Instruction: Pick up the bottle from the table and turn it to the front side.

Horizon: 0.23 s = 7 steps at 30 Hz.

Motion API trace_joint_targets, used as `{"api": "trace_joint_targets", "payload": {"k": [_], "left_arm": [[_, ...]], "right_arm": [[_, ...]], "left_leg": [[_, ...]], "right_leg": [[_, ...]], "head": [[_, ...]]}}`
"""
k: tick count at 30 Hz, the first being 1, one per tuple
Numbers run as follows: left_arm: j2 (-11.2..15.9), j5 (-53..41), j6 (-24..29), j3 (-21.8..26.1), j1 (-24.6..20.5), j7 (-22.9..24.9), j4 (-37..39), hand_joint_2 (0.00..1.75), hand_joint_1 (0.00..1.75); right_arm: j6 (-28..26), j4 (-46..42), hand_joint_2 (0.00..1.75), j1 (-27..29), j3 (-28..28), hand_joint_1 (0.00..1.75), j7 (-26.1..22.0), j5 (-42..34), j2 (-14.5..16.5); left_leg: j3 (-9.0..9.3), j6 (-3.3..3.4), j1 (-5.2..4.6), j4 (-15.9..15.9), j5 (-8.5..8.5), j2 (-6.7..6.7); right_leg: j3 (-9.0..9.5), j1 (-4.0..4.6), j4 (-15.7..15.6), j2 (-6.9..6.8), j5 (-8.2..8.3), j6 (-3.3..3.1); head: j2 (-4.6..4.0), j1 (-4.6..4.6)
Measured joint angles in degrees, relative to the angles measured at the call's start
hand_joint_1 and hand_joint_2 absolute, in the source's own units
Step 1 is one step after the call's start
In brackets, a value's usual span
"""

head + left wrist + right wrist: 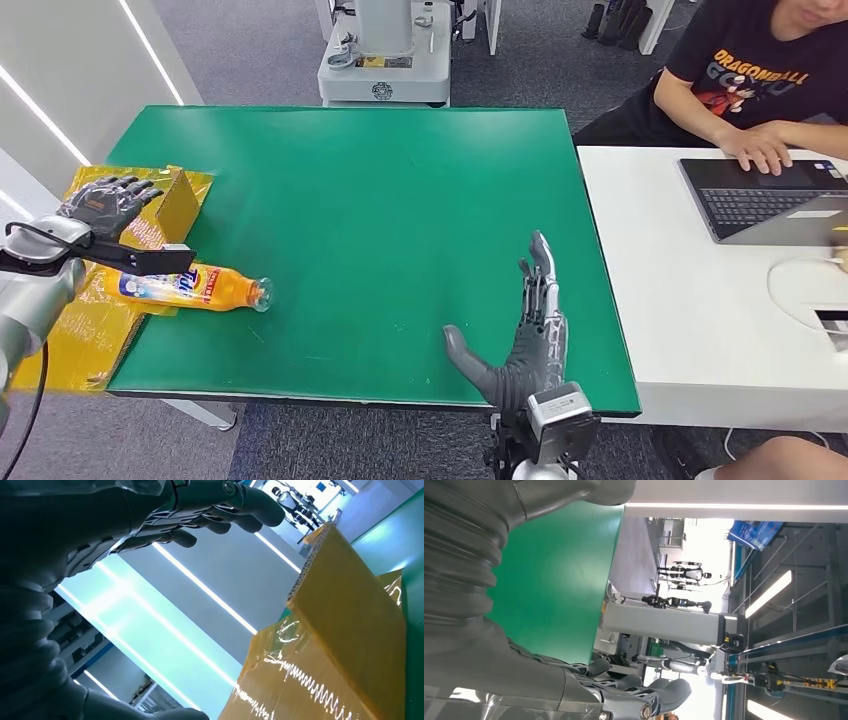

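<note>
Orange and lying on its side, the bottle (195, 287) is resting at the left end of the green bench (400, 200), its long axis running roughly left to right with a slight tilt, the clear capped neck pointing right toward the middle of the bench and the base tucked under the left arm's wrist camera. Its base end is lying on a crinkled yellow wrapped cardboard sheet (90, 320) whose folded flap is standing up just behind it. The left hand (105, 203) is hovering above that cardboard, behind and to the left of the bottle, not touching it, its fingers spread apart and holding nothing; in the left wrist view the same fingers (200, 515) are showing loosely curved over the yellow flap. The right hand (525, 335) is hanging over the near right part of the bench, well apart from the bottle, fingers extended forward and thumb splayed to the left, holding nothing. At a white desk (660, 330) to the right, a person (770, 70) is resting a hand on a laptop (770, 195).
</note>
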Motion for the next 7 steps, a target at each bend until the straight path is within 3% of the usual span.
{"api": "trace_joint_targets", "payload": {"k": [3, 7], "left_arm": [[0.3, 1.3, 2.0, 0.2, 0.2, 0.1, -0.2, 1.75, 0.0], [0.2, 15.6, 18.2, 4.5, 3.9, -6.4, -5.3, 1.75, 0.0]], "right_arm": [[0.2, 0.0, 1.75, 0.0, -0.1, 0.0, 0.2, 0.3, 0.1], [1.6, 0.0, 1.75, -0.2, -0.2, 0.0, 1.6, 1.4, 0.6]], "left_leg": [[-0.01, 0.0, 0.0, 0.0, 0.0, 0.0], [0.01, 0.0, -0.06, 0.0, 0.0, 0.01]], "right_leg": [[0.0, 0.0, 0.0, 0.01, 0.0, 0.0], [-0.03, -0.04, 0.0, 0.02, 0.01, 0.01]], "head": [[0.0, 0.01], [0.0, 0.0]]}}
